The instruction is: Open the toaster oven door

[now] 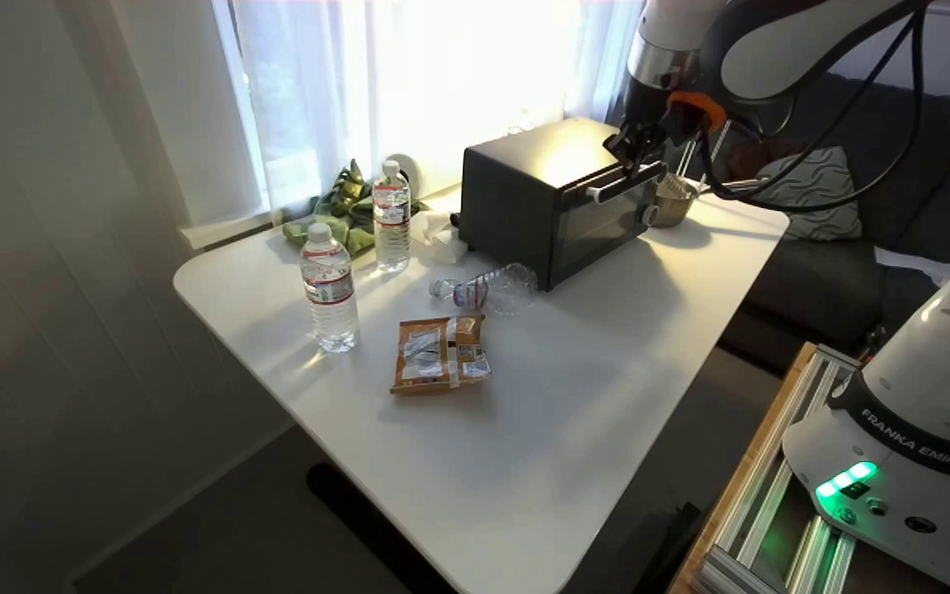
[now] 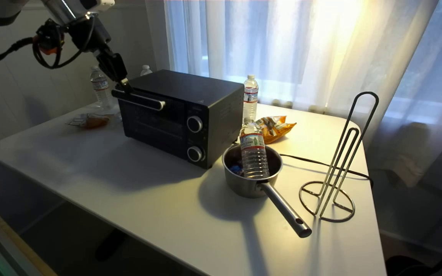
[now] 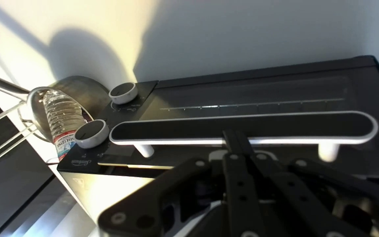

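At left in an exterior view: we find the Robotiq gripper (image 2: 127, 86) angled down at the bar handle (image 2: 144, 101), jaws together (no gap shows in the wrist view), presumably to hook and pull; whether behind it, we can't tell. Next, the toaster oven door (image 2: 152, 123), closed, fronts the toaster oven (image 2: 184, 89) on the white table (image 2: 167, 211). Right: a saucepan (image 2: 240, 186) holds a tilted water bottle (image 2: 254, 153), its wall likely the prop.

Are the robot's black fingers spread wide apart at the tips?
No, in the wrist view the fingers sit close together, side by side, with their tips overlapping the door handle.
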### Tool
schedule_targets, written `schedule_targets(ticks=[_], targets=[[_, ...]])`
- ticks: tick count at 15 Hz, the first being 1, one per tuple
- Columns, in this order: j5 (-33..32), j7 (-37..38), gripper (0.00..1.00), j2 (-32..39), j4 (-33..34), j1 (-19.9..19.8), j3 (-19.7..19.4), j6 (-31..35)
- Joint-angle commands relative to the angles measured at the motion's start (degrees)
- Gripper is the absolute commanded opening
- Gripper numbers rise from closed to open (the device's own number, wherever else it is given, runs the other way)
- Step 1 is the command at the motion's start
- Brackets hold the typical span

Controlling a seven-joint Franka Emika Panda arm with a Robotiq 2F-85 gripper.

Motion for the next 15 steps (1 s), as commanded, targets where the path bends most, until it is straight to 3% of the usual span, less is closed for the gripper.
schedule_targets(ticks=[1,6,15], targets=[[3.03,-4.3,0.0,1.07,-0.69,2.57,-1.49,-7.36],[4.4,-5.58,0.0,1.88,-1.72,4.77,-2.46,-16.73],[7.11,-5.74,0.0,8.76,-3.67,5.6,-6.37,-15.58]])
